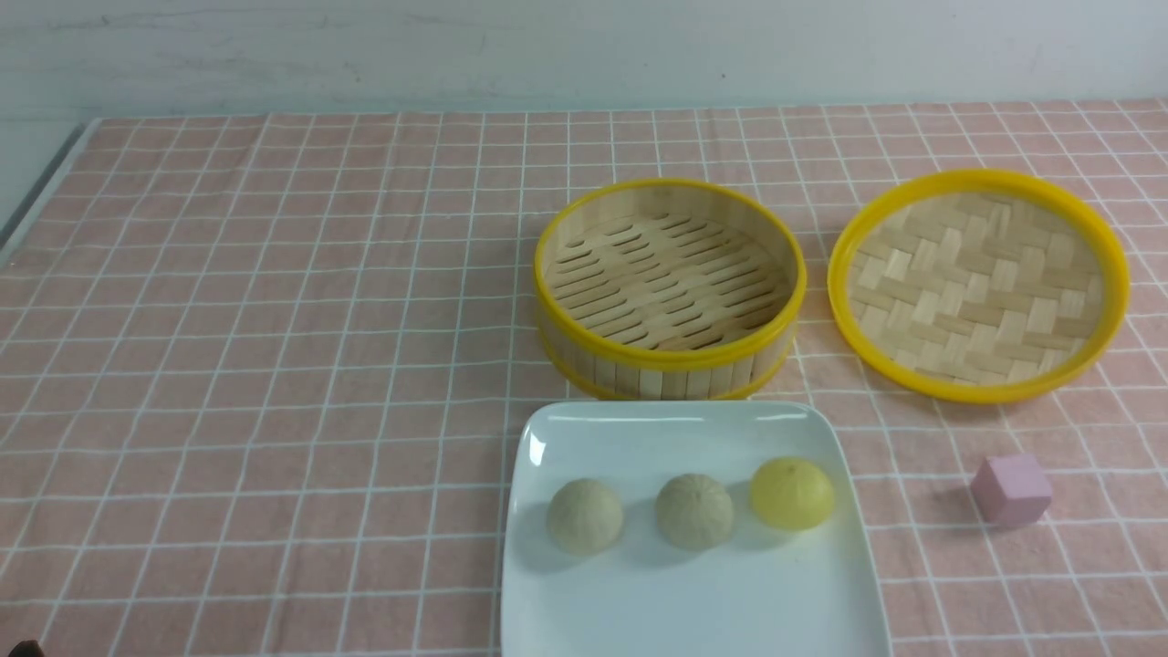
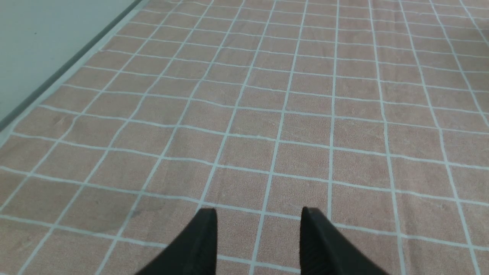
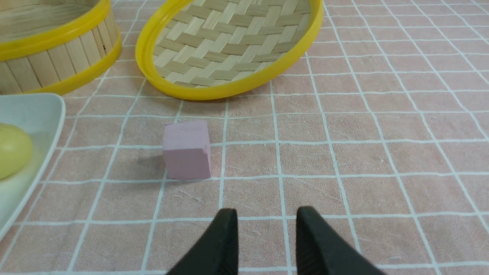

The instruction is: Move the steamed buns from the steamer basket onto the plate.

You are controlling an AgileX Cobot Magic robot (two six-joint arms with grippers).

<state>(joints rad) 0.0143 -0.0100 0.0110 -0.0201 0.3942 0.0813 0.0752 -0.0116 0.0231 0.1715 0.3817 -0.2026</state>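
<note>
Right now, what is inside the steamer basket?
Nothing: the steamer basket shows only its bare slatted floor. Its near wall hides a thin strip of that floor.

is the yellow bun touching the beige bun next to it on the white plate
Apart. The front view shows a sliver of glossy white plate between the bright yellow bun and the nearer pale beige bun.

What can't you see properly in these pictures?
- Plate: its near edge is cut off by the bottom of the front view.
- Yellow bun: half cropped by the right wrist view's edge.
- Steamer basket: only partly inside the right wrist view.
- Both arms: outside the front view; only pincer tips show in the wrist views.
</note>
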